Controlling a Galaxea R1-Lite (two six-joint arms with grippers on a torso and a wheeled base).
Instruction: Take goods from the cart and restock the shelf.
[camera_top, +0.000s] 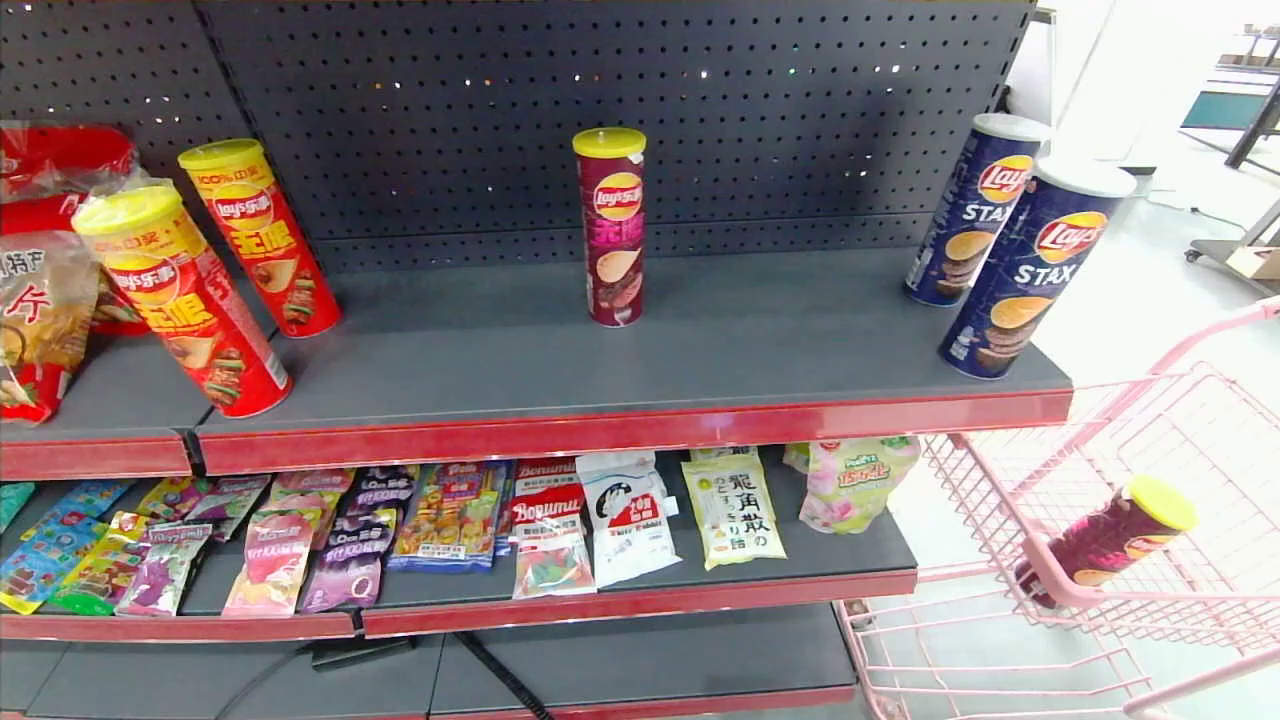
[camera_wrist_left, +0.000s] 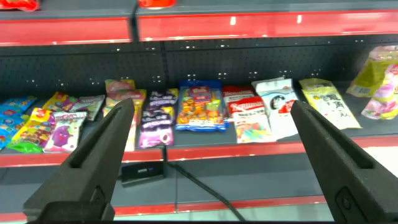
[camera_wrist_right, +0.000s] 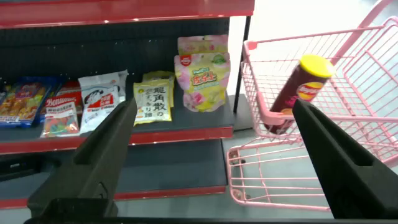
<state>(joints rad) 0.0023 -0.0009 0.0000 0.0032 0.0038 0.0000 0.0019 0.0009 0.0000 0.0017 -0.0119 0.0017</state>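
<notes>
left: jaws wide apart, held level before lower shelf of snack bags. right: jaws wide apart too, level, facing pink cart; purple chip can leaning inside it.

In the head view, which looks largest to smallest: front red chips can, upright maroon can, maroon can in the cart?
1. Front red chips can, though it stands nearer the camera.
2. Upright maroon can.
3. Leaning maroon can in the cart, partly hidden.
</notes>
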